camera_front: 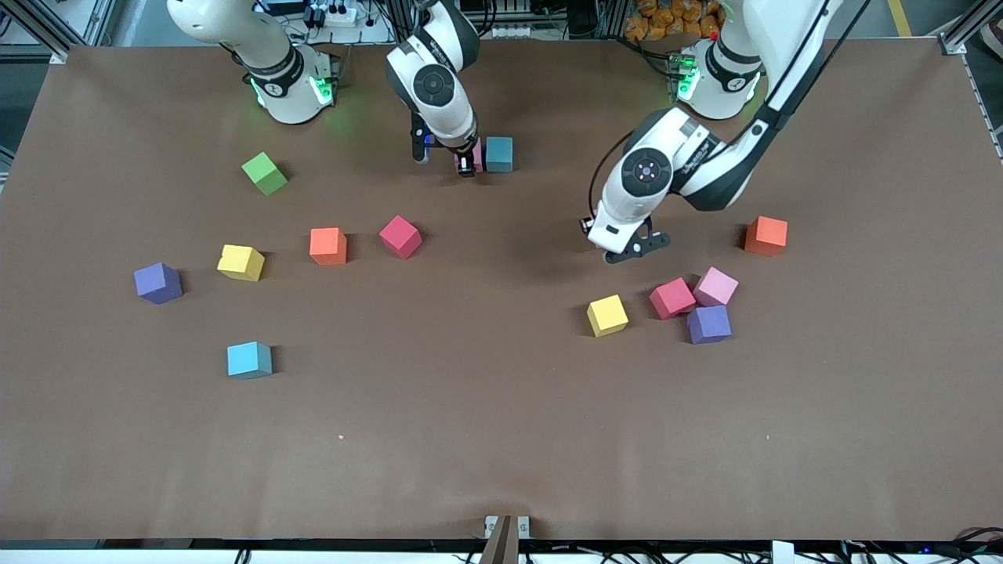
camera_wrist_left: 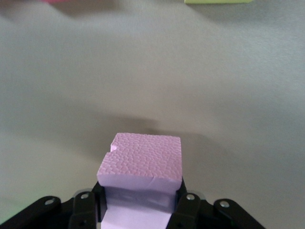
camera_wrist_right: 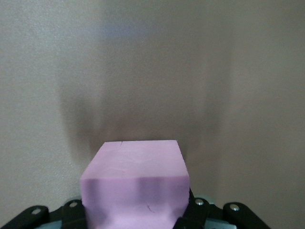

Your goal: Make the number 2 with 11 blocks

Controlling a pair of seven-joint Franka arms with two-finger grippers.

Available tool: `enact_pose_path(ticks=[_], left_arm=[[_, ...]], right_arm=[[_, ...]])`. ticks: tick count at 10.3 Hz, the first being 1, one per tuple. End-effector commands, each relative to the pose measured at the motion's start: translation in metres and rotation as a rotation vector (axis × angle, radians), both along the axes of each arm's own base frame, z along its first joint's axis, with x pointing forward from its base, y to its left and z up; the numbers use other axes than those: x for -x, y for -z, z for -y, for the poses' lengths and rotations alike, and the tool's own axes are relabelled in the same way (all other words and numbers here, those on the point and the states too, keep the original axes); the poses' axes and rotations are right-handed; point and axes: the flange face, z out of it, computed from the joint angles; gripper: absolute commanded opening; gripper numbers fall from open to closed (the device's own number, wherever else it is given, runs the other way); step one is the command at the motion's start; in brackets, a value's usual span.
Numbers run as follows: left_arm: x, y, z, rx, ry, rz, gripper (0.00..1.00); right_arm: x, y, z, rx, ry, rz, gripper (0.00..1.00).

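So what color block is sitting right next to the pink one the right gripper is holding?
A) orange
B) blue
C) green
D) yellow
B: in the front view a blue block sits right beside the pink block that the right gripper holds down at the table, near the robots' bases.

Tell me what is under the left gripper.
Between the fingers of the left gripper sits a pink block, the jaws shut on it. Under it the left wrist view shows mostly bare brown table, with parts of a red block and a yellow block at the top edge. The block's underside is covered.
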Motion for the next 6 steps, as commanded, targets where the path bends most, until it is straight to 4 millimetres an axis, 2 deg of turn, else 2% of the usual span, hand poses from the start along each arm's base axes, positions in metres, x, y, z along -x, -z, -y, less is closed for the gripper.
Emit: enact_pose_path(ticks=[1, 3, 6], left_arm=[[0.017, -0.011, 0.015, -0.032, -0.162, -0.007, 0.31], [0.027, -0.010, 0.024, -0.051, -0.237, -0.015, 0.31], [0.041, -0.011, 0.039, -0.097, -0.426, -0.020, 0.34]], right_arm=[[0.002, 0.003, -0.005, -0.007, 0.066, 0.024, 0.38], [0.002, 0.004, -0.007, -0.009, 0.089, 0.035, 0.38], [0.012, 0.002, -0.014, -0.013, 0.068, 0.037, 0.38]])
